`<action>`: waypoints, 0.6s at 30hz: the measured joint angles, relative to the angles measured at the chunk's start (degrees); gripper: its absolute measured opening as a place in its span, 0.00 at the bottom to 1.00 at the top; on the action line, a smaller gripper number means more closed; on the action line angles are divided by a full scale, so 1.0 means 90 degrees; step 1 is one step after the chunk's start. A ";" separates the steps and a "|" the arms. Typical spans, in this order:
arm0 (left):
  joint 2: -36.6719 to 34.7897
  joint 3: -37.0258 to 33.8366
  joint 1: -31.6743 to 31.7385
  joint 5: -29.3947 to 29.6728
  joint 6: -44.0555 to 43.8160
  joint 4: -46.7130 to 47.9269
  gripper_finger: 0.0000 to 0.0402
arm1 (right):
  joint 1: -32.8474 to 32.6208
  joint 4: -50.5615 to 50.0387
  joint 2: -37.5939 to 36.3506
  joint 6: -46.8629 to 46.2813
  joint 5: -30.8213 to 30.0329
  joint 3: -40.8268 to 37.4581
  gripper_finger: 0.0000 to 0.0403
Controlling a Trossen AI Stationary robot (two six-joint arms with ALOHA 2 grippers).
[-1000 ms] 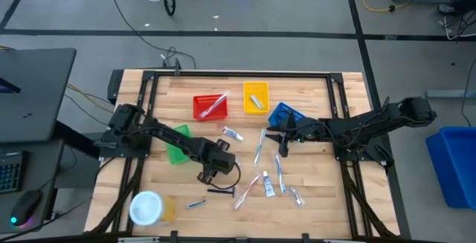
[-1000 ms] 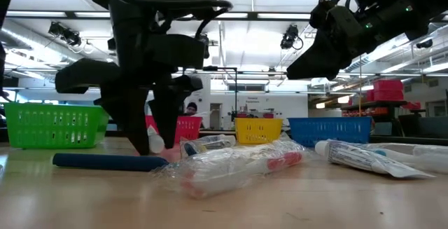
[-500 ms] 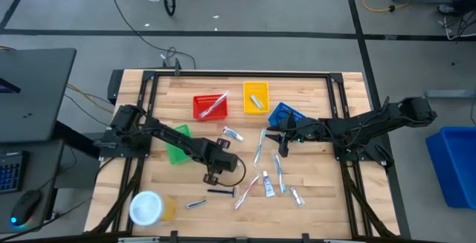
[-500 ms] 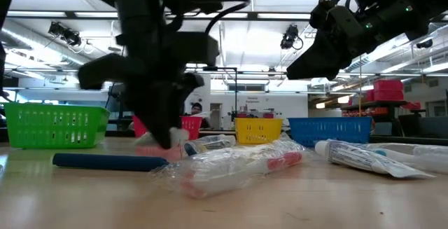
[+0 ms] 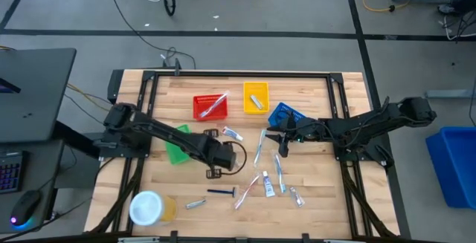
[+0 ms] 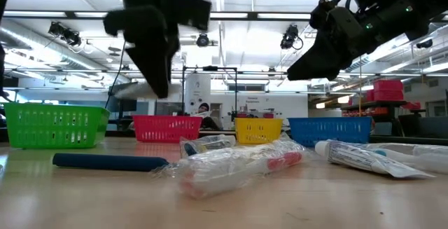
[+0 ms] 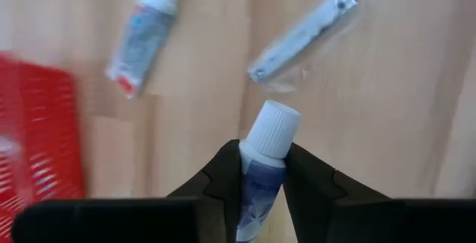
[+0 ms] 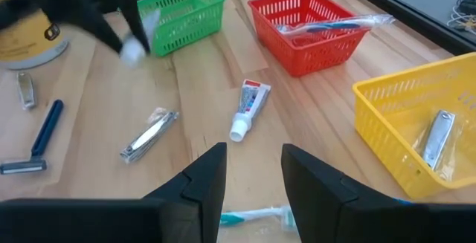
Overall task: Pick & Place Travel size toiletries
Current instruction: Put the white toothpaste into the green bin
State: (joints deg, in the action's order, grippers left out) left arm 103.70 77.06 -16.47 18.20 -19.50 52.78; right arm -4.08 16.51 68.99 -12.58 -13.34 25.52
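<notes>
Your left gripper (image 7: 262, 170) hangs above the table, clenched on a white-capped tube (image 7: 264, 154); beyond its tips lie a wrapped clipper (image 7: 301, 33) and the red basket (image 7: 33, 146). Your right gripper (image 8: 253, 170) waits with fingers parted.

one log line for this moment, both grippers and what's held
left gripper: shut on white-capped tube, lifted above table | right gripper: open, empty, hovering near blue basket | razor: on table
</notes>
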 joint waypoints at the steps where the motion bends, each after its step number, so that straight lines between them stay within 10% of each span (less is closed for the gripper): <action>1: -0.0138 -0.0002 -0.0017 0.0188 -0.0121 0.0127 0.23 | 0.0001 -0.0004 0.0000 -0.0001 0.0000 0.0000 0.35; 18: -0.2088 -0.1377 0.0009 0.0887 -0.4679 0.1923 0.24 | 0.0000 -0.0133 0.0000 -0.0168 0.0002 -0.0005 0.35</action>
State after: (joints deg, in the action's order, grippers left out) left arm 84.90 64.66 -16.39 26.18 -61.61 70.09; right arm -4.08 15.31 68.99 -14.09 -13.32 25.47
